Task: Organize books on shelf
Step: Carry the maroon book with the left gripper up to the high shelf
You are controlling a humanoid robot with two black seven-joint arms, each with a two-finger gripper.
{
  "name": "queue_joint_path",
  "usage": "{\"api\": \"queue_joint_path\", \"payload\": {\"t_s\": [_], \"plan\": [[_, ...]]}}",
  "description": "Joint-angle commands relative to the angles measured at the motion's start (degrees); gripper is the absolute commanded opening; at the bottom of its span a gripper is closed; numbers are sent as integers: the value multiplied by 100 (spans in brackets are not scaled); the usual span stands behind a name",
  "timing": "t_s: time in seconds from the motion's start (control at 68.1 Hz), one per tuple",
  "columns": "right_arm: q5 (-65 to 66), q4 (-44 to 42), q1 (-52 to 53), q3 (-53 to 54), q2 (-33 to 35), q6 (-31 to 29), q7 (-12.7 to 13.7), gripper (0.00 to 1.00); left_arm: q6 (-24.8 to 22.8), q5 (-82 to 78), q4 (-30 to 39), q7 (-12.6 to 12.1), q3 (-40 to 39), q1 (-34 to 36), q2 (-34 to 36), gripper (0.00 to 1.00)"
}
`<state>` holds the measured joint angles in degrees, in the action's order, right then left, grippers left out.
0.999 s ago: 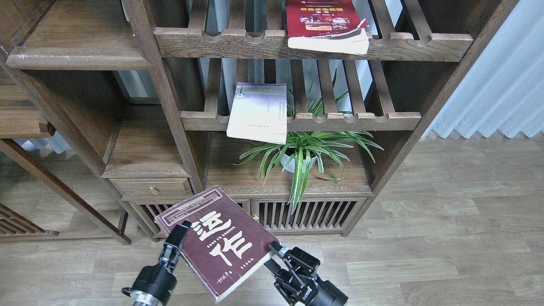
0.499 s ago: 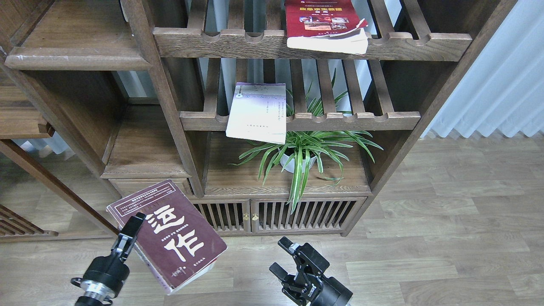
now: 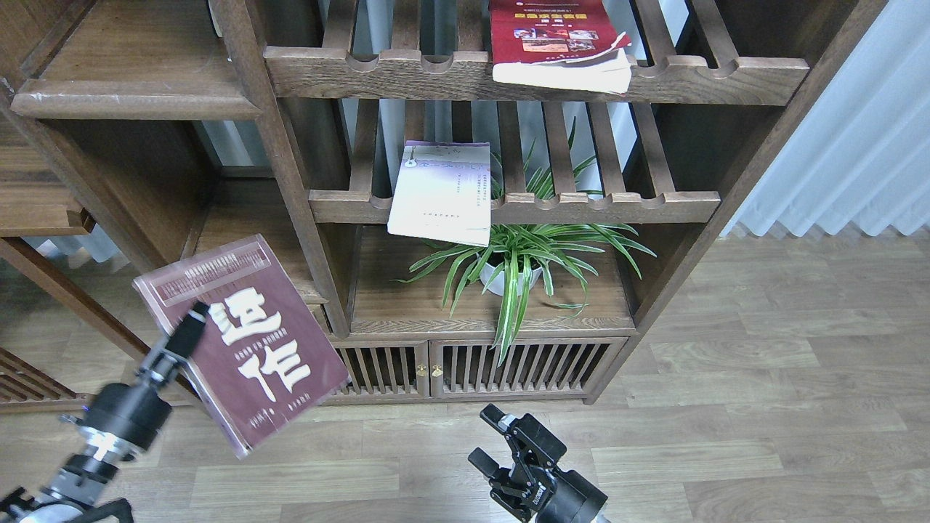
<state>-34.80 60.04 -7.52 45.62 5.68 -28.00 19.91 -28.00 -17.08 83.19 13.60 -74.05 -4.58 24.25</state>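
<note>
My left gripper (image 3: 190, 325) is shut on the left edge of the thick dark maroon book (image 3: 243, 340) with large white characters and holds it in the air, tilted, low at the left in front of the cabinet. My right gripper (image 3: 488, 438) is open and empty at the bottom centre. The red book (image 3: 556, 40) lies on the top slatted rack, overhanging its front. The pale lavender-white book (image 3: 442, 192) lies on the middle slatted rack, also overhanging. The solid dark-brown shelf board (image 3: 138, 98) with a rounded scuffed front edge is at the upper left, bare.
A potted spider plant (image 3: 519, 254) stands on the lower board under the middle rack. A small drawer and slatted cabinet doors (image 3: 465, 367) are below. A slanted wooden leg (image 3: 65, 294) crosses at left. Pale curtain (image 3: 857, 145) at right, wood floor in front.
My left gripper has carried the maroon book from the centre up and to the left. My right gripper has stayed open and drawn back slightly.
</note>
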Motion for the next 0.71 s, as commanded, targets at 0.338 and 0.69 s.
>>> {"api": "queue_joint_path", "payload": {"t_s": [0.338, 0.69], "plan": [[-9, -89, 5, 35, -24, 0, -22, 100, 0, -427, 655, -2449, -2852, 1073, -8, 7], [-36, -81, -74, 79, 3, 0, -22, 100, 0, -1780, -654, -2713, -2668, 3823, -8, 6]]}}
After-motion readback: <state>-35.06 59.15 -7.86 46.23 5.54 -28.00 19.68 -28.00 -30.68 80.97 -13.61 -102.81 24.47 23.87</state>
